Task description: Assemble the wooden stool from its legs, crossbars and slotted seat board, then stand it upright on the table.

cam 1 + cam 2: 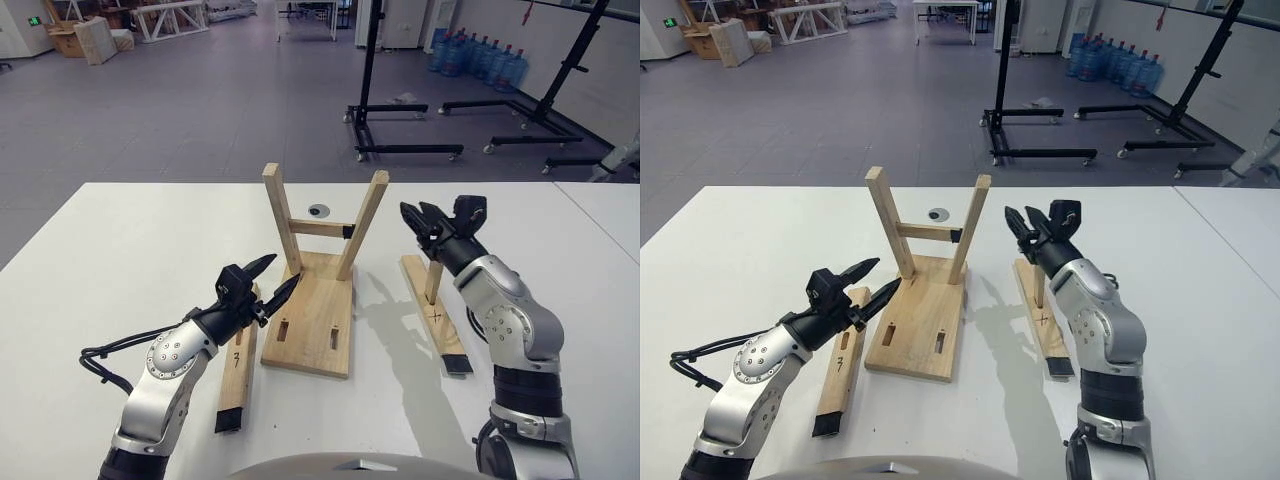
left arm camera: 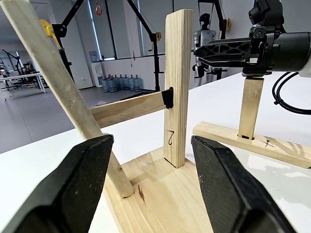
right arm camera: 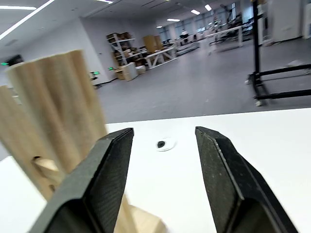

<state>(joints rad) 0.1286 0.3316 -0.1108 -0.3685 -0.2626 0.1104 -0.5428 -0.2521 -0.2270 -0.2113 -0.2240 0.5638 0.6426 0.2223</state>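
Left end effector (image 1: 280,276) and right end effector (image 1: 416,213) hang spread, empty; a nudge may unseat the 2-leg frame (image 1: 318,229) from the seat board (image 1: 312,320).

Two upright legs (image 1: 282,220) + crossbar (image 1: 318,228) wall off far end of seat board (image 1: 312,325); near end w/ slots is open from above. L side: flat leg (image 1: 238,372) just beside board edge. R side: table (image 1: 385,330) strip separates board from pegged leg (image 1: 445,335).
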